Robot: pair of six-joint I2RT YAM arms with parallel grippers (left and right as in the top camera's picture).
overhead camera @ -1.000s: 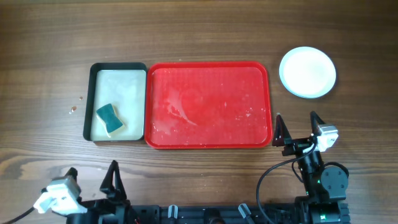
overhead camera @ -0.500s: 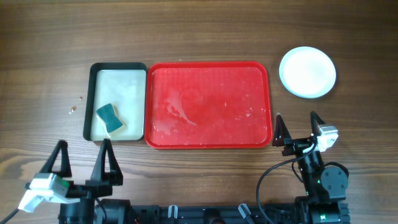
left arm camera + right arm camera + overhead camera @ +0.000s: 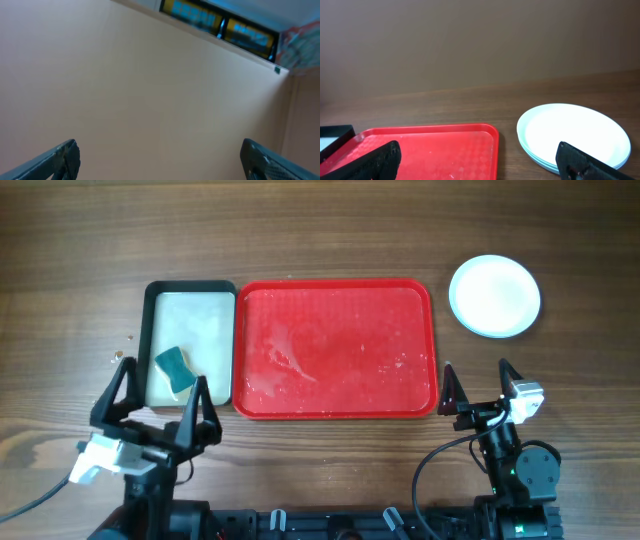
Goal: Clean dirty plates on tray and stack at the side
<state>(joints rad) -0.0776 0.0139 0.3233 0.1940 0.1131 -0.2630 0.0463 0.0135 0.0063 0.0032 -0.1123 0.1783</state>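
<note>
The red tray [image 3: 335, 348] lies mid-table with wet smears and no plates on it; its right end [image 3: 445, 150] shows in the right wrist view. The plates [image 3: 494, 296] sit in one stack on the table right of the tray, a white one on top of pale turquoise rims [image 3: 572, 136]. My right gripper [image 3: 477, 387] stands open near the tray's front right corner, nothing between its fingers. My left gripper [image 3: 158, 397] is open at the front left, over the near edge of the black tray. The left wrist view shows only a wall between open fingertips [image 3: 62, 157].
A black-rimmed tray [image 3: 188, 344] with a pale inside adjoins the red tray on the left and holds a teal sponge [image 3: 176, 369]. Bare wooden table [image 3: 320, 230] surrounds everything. A small speck [image 3: 118, 355] lies left of the black tray.
My left arm has swung up from the table's front left edge toward the black tray, its open fingers now at that tray's near edge. The right arm has not moved.
</note>
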